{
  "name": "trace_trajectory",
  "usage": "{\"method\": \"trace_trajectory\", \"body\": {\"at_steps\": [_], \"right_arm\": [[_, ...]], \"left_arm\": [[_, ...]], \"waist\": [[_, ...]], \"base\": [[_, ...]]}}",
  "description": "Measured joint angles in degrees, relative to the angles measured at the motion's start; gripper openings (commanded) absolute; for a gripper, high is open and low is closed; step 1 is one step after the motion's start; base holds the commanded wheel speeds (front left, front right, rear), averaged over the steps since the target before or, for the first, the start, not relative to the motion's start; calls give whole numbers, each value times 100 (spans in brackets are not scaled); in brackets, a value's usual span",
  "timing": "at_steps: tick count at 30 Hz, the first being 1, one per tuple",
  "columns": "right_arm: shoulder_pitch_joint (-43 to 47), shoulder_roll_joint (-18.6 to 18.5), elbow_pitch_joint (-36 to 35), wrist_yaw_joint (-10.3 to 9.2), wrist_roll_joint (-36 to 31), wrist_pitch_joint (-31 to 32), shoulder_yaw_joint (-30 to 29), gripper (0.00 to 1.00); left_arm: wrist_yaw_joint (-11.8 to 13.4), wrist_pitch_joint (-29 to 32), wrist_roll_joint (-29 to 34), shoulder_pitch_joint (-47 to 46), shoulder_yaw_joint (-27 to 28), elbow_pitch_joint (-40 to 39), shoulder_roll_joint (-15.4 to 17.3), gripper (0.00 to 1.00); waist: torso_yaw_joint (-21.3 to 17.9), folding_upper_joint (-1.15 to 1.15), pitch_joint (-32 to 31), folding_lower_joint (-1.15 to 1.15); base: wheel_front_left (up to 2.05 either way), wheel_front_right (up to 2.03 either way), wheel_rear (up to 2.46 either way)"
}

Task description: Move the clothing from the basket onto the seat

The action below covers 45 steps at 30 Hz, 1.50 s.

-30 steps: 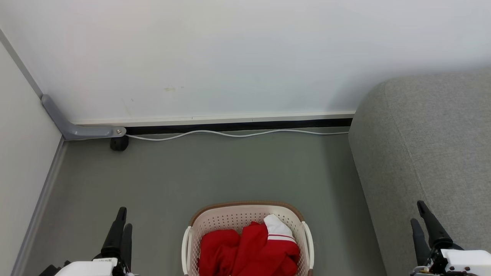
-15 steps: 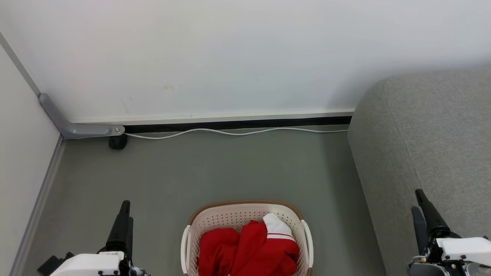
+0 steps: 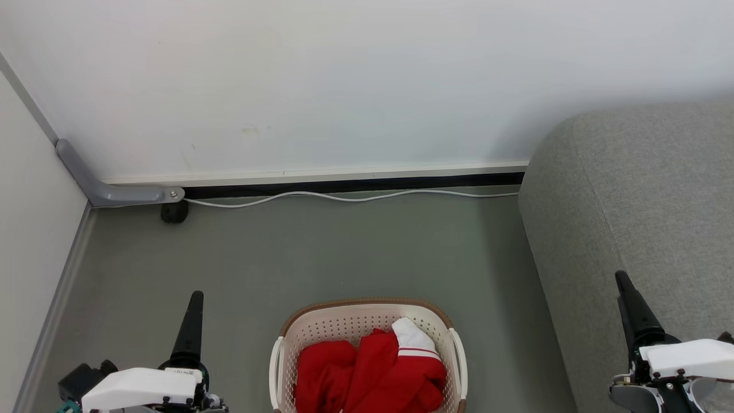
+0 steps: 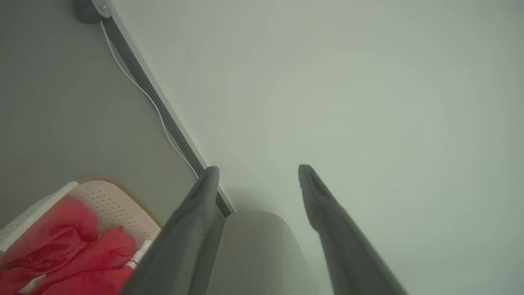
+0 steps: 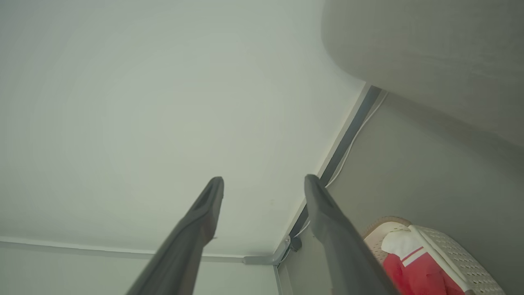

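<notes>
Left gripper [image 4: 258, 169]: fingers spread wide, nothing between them, raised over the floor [image 3: 321, 252]. Right gripper [image 5: 264, 179]: fingers likewise spread, empty. Basket [image 3: 367, 303]: cream, perforated, brown rim; stands on the floor between the two grippers, apart from both. Clothing [image 3: 367, 373]: red garments, one with a white panel and thin stripes, heaped inside the basket; neither gripper touches them. Sofa [image 3: 648, 189]: grey fabric, rounded edge; close by the right gripper, beyond the basket from the left one. Wall [image 3: 344, 86]: white, ahead of both sets of fingertips. Cable [image 3: 355, 198]: white, along the wall's foot, well beyond the fingertips.
</notes>
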Motion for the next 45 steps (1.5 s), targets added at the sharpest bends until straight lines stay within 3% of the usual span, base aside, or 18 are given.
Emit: {"method": "trace_trajectory", "body": {"at_steps": [16,45], "right_arm": [[-283,-230,179,0,-1221,-246,426,100],[-751,-555,435,0,-3223,-706,989,100]], "left_arm": [[60,-245,1552,-104,-232,25,10,100],[554,-724,3898,-345,-662,148,34,100]], "waist": [[-25,0,28,0],[-77,0,58,0]], "base": [[0,0,0],[0,0,0]]}}
